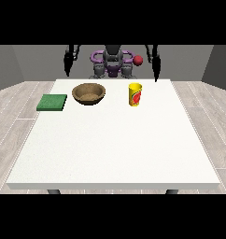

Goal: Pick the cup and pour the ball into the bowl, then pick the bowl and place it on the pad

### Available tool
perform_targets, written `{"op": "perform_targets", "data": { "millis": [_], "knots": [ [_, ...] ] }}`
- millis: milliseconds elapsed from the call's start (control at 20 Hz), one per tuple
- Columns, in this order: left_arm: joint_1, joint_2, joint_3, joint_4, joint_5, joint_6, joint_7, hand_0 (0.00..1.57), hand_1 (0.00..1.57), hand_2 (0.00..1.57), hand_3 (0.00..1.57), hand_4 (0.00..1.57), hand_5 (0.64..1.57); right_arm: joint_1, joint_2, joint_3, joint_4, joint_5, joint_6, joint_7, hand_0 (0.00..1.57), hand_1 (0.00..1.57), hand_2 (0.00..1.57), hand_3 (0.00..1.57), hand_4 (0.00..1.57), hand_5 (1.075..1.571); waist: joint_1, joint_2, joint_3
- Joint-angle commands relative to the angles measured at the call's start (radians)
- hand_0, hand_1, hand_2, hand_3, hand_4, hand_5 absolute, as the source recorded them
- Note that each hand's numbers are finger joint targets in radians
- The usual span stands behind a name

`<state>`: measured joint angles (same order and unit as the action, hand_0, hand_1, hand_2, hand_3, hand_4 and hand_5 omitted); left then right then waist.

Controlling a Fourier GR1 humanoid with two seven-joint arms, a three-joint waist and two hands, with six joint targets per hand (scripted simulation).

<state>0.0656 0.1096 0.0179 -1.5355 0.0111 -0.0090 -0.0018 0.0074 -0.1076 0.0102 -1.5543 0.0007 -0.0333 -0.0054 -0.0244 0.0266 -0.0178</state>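
Cup (135,94), yellow, stands upright on the white table (115,144), below and inward of the hand at the view's right (156,67). Bowl (89,93) and green pad (52,102) sit nearer the hand at the view's left (67,63). Both hands hang down; I cannot tell how their fingers lie.

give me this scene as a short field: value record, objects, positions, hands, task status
table: white table, robot behind its far edge
cup: yellow cup, upright, far side, right of the bowl
bowl: brown bowl, far side, between pad and cup, apart from both
pad: green pad, flat, near the table's left edge
ball: red ball, behind the table's far edge, beside the robot's body at the view's right
hand at view's left: hanging beside the body, touching nothing
hand at view's right: hanging beside the body, touching nothing
task status: cup not yet picked, bowl not on pad
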Motion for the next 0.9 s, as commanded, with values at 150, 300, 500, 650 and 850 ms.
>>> {"op": "perform_targets", "data": {
  "millis": [150, 300, 500, 650, 850],
  "knots": [
    [0.000, 0.042, 0.015, -0.091, 0.004, -0.004, 0.063, 0.00, 0.00, 0.00, 0.00, 0.00, 1.535, -0.014, -0.037, -0.010, -0.092, -0.011, 0.011, 0.069, 0.00, 0.00, 0.00, 0.00, 0.62, 1.559, 0.011, -0.227, 0.0169],
    [-0.038, -0.103, -0.131, -0.179, 0.078, 0.080, 0.201, 0.00, 0.00, 0.00, 0.00, 0.00, 1.535, 0.011, -0.018, -0.055, -0.098, -0.116, 0.039, 0.126, 0.00, 0.00, 0.00, 0.00, 0.62, 1.559, -0.053, -0.302, 0.0213],
    [-0.019, -0.107, -0.316, -0.290, 0.064, 0.260, 0.360, 0.00, 0.00, 0.00, 0.00, 0.00, 1.532, -0.010, -0.053, -0.120, -0.125, -0.178, 0.039, 0.233, 0.00, 0.00, 0.00, 0.00, 0.59, 1.562, 0.010, -0.329, 0.0189],
    [-0.035, -0.108, -0.265, -0.396, 0.029, 0.263, 0.433, 0.00, 0.00, 0.00, 0.00, 0.00, 1.536, 0.041, -0.070, -0.126, -0.199, -0.199, 0.064, 0.263, 0.00, 0.00, 0.00, 0.00, 0.55, 1.563, 0.012, -0.297, 0.0181],
    [-0.043, -0.109, -0.272, -0.404, 0.015, 0.253, 0.313, 0.00, 0.00, 0.00, 0.00, 0.00, 1.529, 0.037, -0.048, -0.143, -0.232, -0.204, 0.081, 0.170, 0.00, 0.00, 0.00, 0.00, 0.52, 1.561, 0.007, -0.159, 0.0178]
  ]
}}
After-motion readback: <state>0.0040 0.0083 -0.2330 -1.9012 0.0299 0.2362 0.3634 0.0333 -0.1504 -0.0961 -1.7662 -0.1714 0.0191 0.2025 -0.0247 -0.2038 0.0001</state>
